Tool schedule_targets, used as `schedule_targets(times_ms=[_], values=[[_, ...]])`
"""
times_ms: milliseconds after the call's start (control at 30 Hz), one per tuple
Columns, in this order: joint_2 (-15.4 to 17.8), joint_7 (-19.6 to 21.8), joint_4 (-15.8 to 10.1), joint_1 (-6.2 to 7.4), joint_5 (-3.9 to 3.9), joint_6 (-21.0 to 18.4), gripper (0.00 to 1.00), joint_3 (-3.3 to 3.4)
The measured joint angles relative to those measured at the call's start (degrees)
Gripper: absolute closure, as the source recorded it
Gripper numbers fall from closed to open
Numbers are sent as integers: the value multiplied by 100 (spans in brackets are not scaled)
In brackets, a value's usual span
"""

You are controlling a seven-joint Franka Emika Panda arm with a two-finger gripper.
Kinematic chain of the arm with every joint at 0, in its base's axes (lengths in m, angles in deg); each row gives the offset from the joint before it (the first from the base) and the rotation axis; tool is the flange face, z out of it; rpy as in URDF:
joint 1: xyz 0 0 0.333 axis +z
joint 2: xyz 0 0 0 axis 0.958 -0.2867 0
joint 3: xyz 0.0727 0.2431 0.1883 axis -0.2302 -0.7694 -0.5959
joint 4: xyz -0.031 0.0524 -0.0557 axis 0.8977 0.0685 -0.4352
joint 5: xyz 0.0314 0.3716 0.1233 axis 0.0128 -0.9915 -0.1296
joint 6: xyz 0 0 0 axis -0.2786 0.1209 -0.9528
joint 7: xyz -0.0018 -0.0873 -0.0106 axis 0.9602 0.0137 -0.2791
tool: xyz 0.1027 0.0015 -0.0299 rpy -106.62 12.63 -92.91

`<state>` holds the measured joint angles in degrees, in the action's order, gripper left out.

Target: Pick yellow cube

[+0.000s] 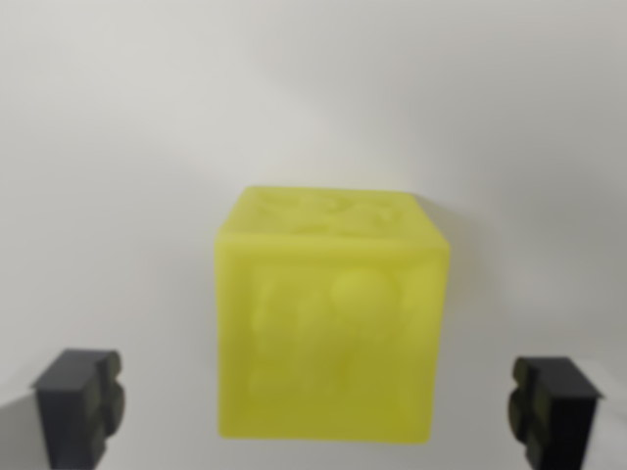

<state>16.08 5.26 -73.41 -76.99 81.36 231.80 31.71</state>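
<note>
Looking through the wrist view, you see the yellow cube (331,318) resting on a plain white surface (118,147), centred and slightly blurred, with faint raised relief on its top and front faces. Your gripper (316,411) is spread wide: its two dark fingertips (80,403) sit at the bottom corners, one each side of the cube, neither touching it.

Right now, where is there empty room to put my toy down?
Bare white surface lies above and on both sides of the yellow cube. It is tight low down, where the open gripper has one finger on each side of the cube.
</note>
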Motion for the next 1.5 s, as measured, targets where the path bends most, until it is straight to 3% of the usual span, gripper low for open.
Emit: schedule_targets(times_ms=[667,1067,1100,1500], values=[[-587,-37,197,-7,7,390,0,2],[-624,-47,216,-10,8,410,0,2],[-624,-48,216,-10,8,410,100,2],[-374,-55,127,-10,3,249,100,2]])
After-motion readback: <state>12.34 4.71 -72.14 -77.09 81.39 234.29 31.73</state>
